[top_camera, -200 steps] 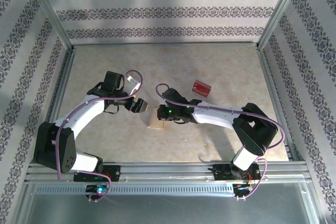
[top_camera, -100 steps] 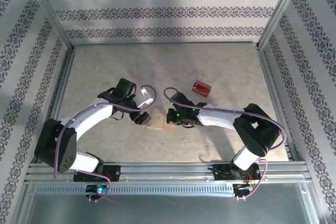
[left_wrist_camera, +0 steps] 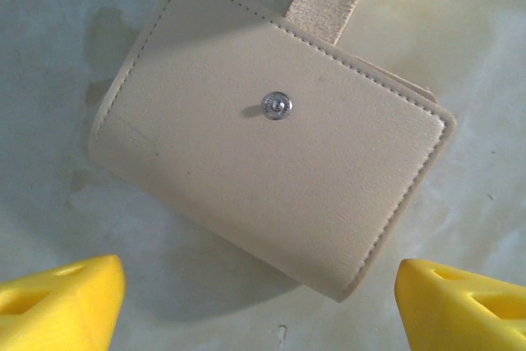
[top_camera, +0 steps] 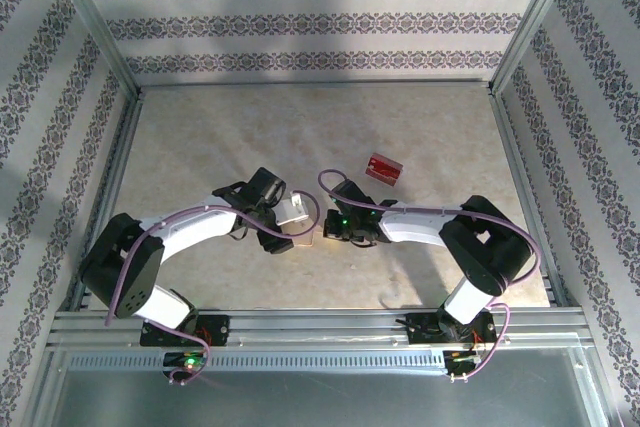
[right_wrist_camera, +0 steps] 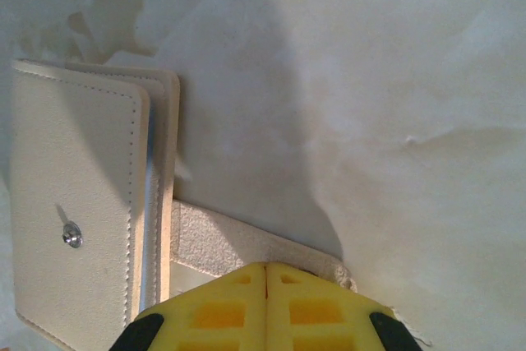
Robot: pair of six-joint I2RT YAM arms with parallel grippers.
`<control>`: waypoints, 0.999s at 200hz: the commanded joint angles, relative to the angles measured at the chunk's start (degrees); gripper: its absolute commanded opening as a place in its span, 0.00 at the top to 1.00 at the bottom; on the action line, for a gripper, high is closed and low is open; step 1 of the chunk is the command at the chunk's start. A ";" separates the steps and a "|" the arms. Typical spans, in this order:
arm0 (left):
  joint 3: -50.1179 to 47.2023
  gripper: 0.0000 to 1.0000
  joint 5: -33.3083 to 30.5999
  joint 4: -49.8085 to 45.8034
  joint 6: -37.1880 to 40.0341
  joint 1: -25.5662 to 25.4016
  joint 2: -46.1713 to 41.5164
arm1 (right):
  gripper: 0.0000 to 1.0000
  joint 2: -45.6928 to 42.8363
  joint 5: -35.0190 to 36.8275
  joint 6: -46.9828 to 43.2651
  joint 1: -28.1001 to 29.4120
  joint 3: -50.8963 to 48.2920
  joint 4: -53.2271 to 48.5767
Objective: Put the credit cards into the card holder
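**Card holder closed, tab pinched, cards waiting**

Left gripper [left_wrist_camera: 259, 306] is spread wide, straddling the closed card holder [left_wrist_camera: 271, 133]. The holder lies flat mid-table [top_camera: 200, 137], snap stud [left_wrist_camera: 276, 105] facing up. Right gripper [right_wrist_camera: 265, 306] is clenched on its closing tab [right_wrist_camera: 238, 244]. Credit cards [top_camera: 383, 168] lie well apart, further right. The holder looks light, soft and floppy, so take it by the cover edge. The cards look thin, stiff and slippery, so pinch one edge.

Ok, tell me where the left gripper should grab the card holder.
Probably by the long spine edge opposite the tab, straight down from above. The card holder lies flat and closed, stud up; the right gripper is shut on the tab off one long edge, so that side is taken. The left gripper hangs open over it.
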 commanded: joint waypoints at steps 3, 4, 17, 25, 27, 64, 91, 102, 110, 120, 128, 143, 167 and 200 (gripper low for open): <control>-0.91 0.15 0.15 1.07 1.95 -1.73 0.55 | 0.94 1.58 -1.14 1.18 -0.94 -1.34 1.50; -0.88 0.15 0.22 1.01 2.02 -1.76 0.62 | 0.94 1.60 -1.21 1.19 -0.94 -1.34 1.53; -1.10 0.15 -0.18 0.79 2.66 -2.47 1.18 | 0.95 1.29 -1.43 1.42 -0.78 -1.59 1.86; -1.36 0.15 -0.96 1.53 3.11 -2.90 1.50 | 0.95 1.02 -1.32 1.47 -0.71 -1.90 2.21; -1.51 0.15 -1.20 1.78 3.20 -2.99 1.53 | 0.95 1.00 -1.30 1.43 -0.75 -1.94 2.25; -2.14 0.16 -5.73 4.36 3.68 -3.55 2.26 | 0.95 0.71 -1.36 1.27 -1.23 -2.51 2.31; -2.50 0.24 -7.19 7.33 2.88 -3.55 2.85 | 0.95 1.13 -1.40 1.08 -1.33 -3.49 3.84; -1.80 0.29 -6.64 6.42 2.17 -3.55 2.91 | 0.95 1.79 -1.99 0.94 -1.51 -3.32 3.45; -1.10 0.34 -6.23 5.12 2.06 -3.55 2.83 | 0.95 1.67 -2.23 1.06 -1.48 -3.35 3.65; -0.49 0.40 -6.40 4.29 1.92 -3.47 2.63 | 0.95 1.23 -2.01 1.28 -1.31 -3.77 4.04; -0.58 0.44 -6.53 4.50 1.83 -3.44 2.49 | 0.95 1.07 -1.92 1.21 -1.33 -4.08 4.20; -0.97 0.53 -5.91 5.15 1.97 -3.38 2.40 | 0.95 1.41 -2.07 0.60 -1.61 -4.15 3.99; -0.34 0.62 -6.92 4.46 1.28 -3.20 2.54 | 0.95 0.86 -2.40 0.55 -1.99 -4.56 3.67; -0.83 0.57 -9.62 7.69 -3.45 -1.61 2.25 | 0.95 0.34 -2.02 -0.36 -2.80 -5.12 2.88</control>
